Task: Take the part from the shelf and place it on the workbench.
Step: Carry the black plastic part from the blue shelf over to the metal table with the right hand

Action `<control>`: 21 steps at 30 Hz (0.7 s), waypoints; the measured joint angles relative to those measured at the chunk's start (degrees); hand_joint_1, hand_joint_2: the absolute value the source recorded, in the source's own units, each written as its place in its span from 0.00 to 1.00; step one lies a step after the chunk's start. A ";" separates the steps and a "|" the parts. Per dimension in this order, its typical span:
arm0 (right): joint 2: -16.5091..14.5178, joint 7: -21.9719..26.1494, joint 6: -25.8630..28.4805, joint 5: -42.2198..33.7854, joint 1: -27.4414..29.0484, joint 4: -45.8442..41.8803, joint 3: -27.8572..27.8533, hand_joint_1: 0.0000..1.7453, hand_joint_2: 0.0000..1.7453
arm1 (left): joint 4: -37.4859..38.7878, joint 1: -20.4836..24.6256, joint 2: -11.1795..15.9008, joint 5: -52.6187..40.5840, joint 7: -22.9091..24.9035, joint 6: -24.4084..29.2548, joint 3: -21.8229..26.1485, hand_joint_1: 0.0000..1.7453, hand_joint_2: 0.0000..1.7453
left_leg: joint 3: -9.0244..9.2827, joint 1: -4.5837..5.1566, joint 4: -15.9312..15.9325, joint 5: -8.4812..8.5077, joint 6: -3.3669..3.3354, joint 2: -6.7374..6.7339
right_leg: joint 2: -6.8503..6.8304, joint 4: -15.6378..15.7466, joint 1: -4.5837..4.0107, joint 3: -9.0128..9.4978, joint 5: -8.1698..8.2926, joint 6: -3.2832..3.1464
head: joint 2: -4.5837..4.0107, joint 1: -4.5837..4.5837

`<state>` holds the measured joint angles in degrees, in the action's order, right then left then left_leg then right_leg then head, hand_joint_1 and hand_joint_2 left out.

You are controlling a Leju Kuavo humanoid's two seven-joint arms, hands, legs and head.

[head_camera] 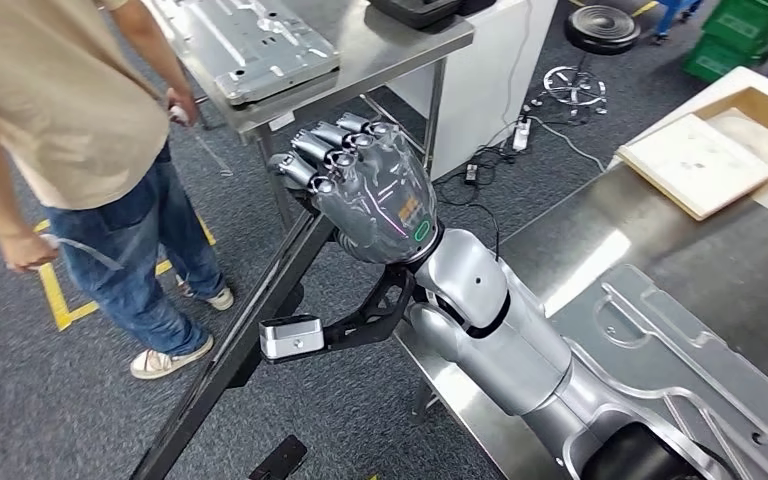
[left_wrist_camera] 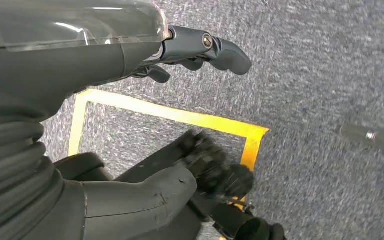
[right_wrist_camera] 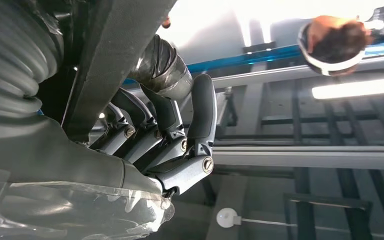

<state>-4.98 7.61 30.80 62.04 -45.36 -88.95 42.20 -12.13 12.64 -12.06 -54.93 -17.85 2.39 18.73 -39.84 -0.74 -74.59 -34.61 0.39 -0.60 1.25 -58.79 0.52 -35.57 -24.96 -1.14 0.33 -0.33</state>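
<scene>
My right hand is raised in the middle of the head view, fingers curled around the top end of a long flat black bar. The bar slants down to the left toward the floor. In the right wrist view the fingers wrap the same dark bar. The steel workbench lies to the right of the arm, with a stamped metal panel on it. My left hand hangs over the grey carpet with its fingers apart and nothing in it.
A person in a beige shirt and jeans stands close on the left. A steel table behind the hand carries a metal panel. A wooden tray sits at the workbench's far end. Cables and yellow tape cross the floor.
</scene>
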 joint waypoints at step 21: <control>0.09 -0.02 0.07 -0.21 -0.20 0.39 0.01 1.00 1.00 | 0.00 0.17 0.04 -0.34 -1.33 0.13 0.11 0.00 1.00 | 6.07 0.53 15.25 7.92 -2.18 -4.40 | -5.09 -1.35 -1.19 -0.40 -0.47 1.14 | 0.00 0.14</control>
<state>-4.89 7.59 30.87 61.82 -45.55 -88.56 42.21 -12.13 12.81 -12.02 -55.28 -19.18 2.52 18.84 -33.77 -0.21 -59.34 -26.69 -1.79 -4.99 -3.84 -60.14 -0.68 -35.97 -25.43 0.00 0.33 -0.19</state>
